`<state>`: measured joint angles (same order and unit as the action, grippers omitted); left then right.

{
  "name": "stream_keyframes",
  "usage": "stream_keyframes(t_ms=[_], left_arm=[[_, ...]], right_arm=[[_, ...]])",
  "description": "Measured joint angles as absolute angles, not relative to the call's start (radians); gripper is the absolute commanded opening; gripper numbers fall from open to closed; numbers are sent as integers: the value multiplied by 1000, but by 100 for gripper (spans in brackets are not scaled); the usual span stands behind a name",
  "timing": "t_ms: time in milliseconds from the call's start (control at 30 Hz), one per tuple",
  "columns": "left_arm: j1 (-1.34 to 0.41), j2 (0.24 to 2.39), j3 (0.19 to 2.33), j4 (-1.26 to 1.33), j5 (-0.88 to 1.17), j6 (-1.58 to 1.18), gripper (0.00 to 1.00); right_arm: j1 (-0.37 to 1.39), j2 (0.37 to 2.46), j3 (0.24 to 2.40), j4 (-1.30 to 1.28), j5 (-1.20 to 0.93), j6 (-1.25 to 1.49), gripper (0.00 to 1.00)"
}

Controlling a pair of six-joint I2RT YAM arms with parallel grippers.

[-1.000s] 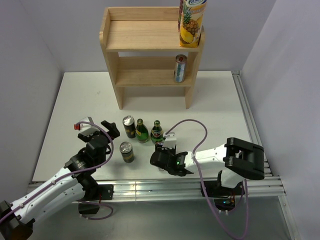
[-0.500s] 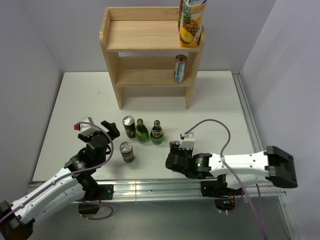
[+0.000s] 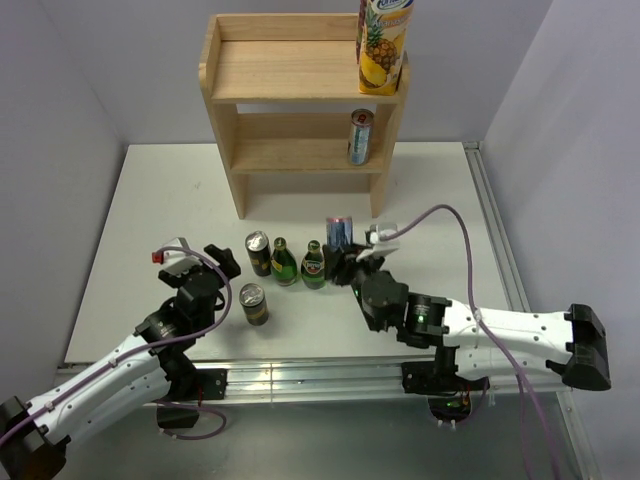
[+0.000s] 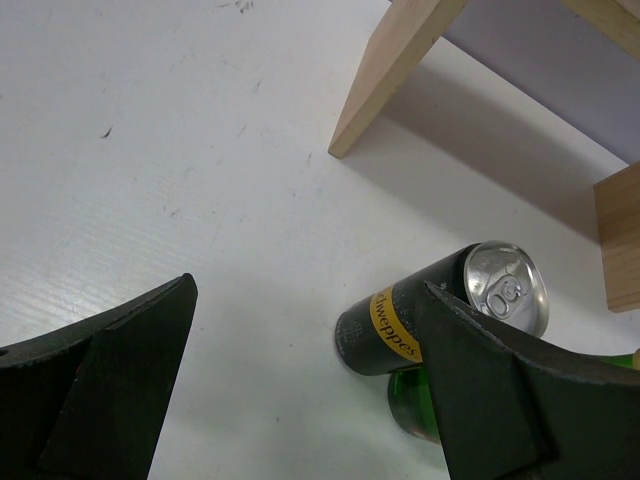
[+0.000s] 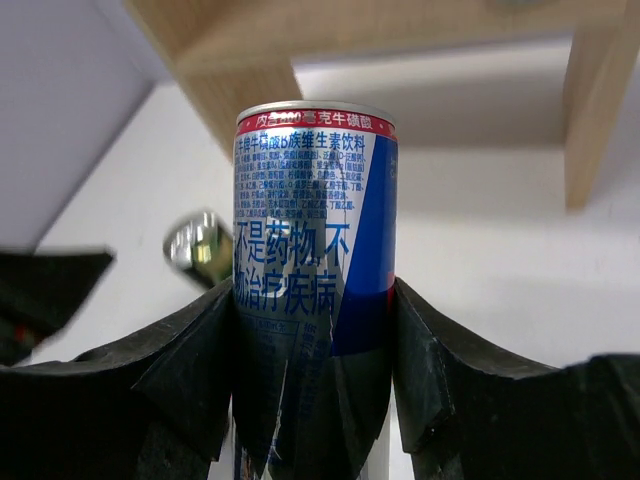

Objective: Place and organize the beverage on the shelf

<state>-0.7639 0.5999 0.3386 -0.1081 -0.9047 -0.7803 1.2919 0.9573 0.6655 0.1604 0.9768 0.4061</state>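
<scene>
- The blue and silver drink can with a red band under its rim [image 5: 315, 250] sits between the two black fingers [image 5: 190, 370] of the right gripper [image 3: 345, 255], one finger pressed against each side of its lower half.
- So the right jaws are pinching the can. Its upper half stands free above the fingertips, and its base is hidden behind them.
- The can's long axis is upright, running across the fingers, with its top rim uppermost in the right wrist view.
- The printed side faces the wrist camera, and the top end points up, with the light unpainted wooden two-tier shelf [image 3: 300, 70] behind it.
- From above, the held can [image 3: 340, 232] is in front of the shelf's right leg and well apart from it. It is just right of a green glass bottle [image 3: 314, 265].
- The held can's base is clear of the white table [image 3: 440, 200].
- The left gripper [image 4: 305, 340] has its jaws spread wide and grips nothing.
- A dark can with a yellow band [image 4: 440, 320] stands beyond the left gripper, beside its right finger.
- A tall pineapple juice carton [image 3: 383, 45] stands at the right end of the shelf's top board.
- A slim silver can [image 3: 360, 137] stands upright at the right end of the lower tier.
- A second green bottle [image 3: 284, 263] and another dark can [image 3: 253, 303] stand on the table.
</scene>
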Motion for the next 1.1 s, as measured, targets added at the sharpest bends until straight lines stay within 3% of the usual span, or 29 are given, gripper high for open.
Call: stream_keyframes(t_ms=[200,467,667,1100], left_arm=[[-767,598,328,-88,-916,-780,97],[-776,618,326,-66,-944,-783,97],[-785,633,325,-64,-965,-783,97],[-800,671,325,-64,-994,-789,97]], right_arm=[[1060,1158,802,479,808,115,0],[905,1473,1023,749,645,-117,0],[808,1668,1186,841,609,-173,0],[718,1943,1285,1075,639,-259,0]])
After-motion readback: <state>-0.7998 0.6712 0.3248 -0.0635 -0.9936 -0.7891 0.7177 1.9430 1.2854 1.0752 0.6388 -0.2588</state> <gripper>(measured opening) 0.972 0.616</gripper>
